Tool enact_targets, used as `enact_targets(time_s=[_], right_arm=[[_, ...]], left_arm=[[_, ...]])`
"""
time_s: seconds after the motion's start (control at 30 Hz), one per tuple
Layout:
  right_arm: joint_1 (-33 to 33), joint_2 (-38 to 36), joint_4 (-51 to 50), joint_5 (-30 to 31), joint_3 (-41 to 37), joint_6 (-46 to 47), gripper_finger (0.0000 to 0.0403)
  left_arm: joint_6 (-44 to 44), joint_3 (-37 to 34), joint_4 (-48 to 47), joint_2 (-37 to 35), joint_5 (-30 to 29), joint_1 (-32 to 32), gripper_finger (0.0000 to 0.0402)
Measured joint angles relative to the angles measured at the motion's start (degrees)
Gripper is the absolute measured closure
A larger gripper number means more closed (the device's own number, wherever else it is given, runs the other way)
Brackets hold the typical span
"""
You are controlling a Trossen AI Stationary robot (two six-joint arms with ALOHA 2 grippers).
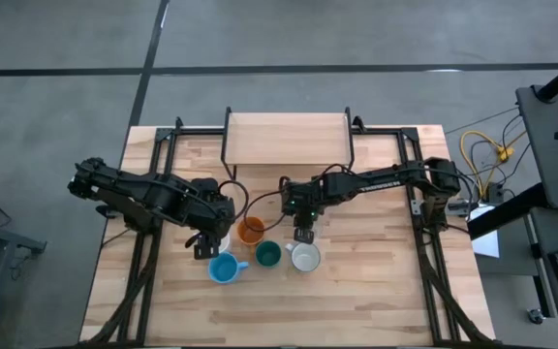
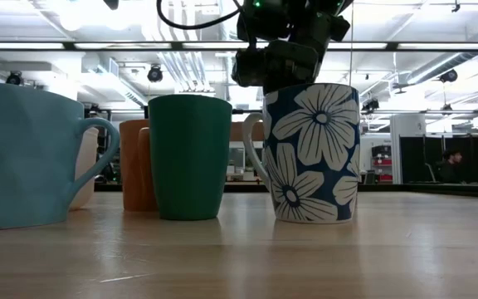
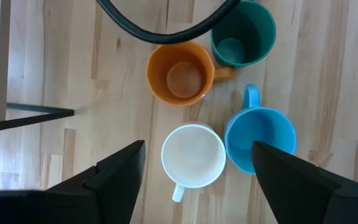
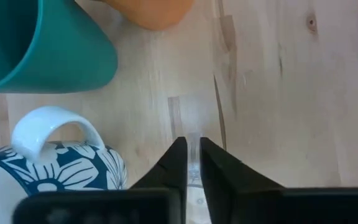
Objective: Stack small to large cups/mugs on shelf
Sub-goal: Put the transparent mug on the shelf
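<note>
Four mugs stand on their bases in a cluster on the table: orange mug [image 1: 251,230], light blue mug [image 1: 223,269], dark green cup [image 1: 267,255], and a dark blue mug with white flowers outside [image 1: 305,257] [image 2: 312,154]. A plain white mug [image 3: 193,155] stands beside the light blue mug [image 3: 261,138]. My left gripper [image 3: 197,149] [image 1: 211,239] hovers open above it, one finger to each side, apart from it. My right gripper [image 4: 192,149] [image 1: 303,230] hangs just behind the flowered mug [image 4: 48,168], fingers nearly together on something clear. The shelf [image 1: 289,140] stands at the far edge with nothing on it. My right gripper pinches a thin clear wall [image 4: 193,155], seemingly the clear glass's rim, between its two fingers. The fingers come from above, pointing down. The rest of the glass hardly shows against the wood, so I cannot tell how it sits.
A black cable [image 3: 166,28] loops over the orange mug [image 3: 179,74] and dark green cup [image 3: 242,37]. A black metal leg [image 3: 30,115] lies toward the shelf. Bare tabletop [image 1: 289,310] stretches along the near side. A person sits far off in the room [image 2: 451,162].
</note>
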Motion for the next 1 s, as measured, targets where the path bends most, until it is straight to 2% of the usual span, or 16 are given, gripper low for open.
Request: enact_targets(time_s=[0.67, 1.0], right_arm=[[-0.02, -0.23, -3.15, -1.05, 0.27, -0.66, 0.0389], [-1.48, -0.46, -13.37, -0.54, 12.01, -4.53, 0.039]], left_arm=[[0.32, -0.04, -0.04, 0.0, 0.0, -0.02, 0.0123], [0.59, -0.11, -0.09, 0.0, 0.0, 0.02, 0.0123]])
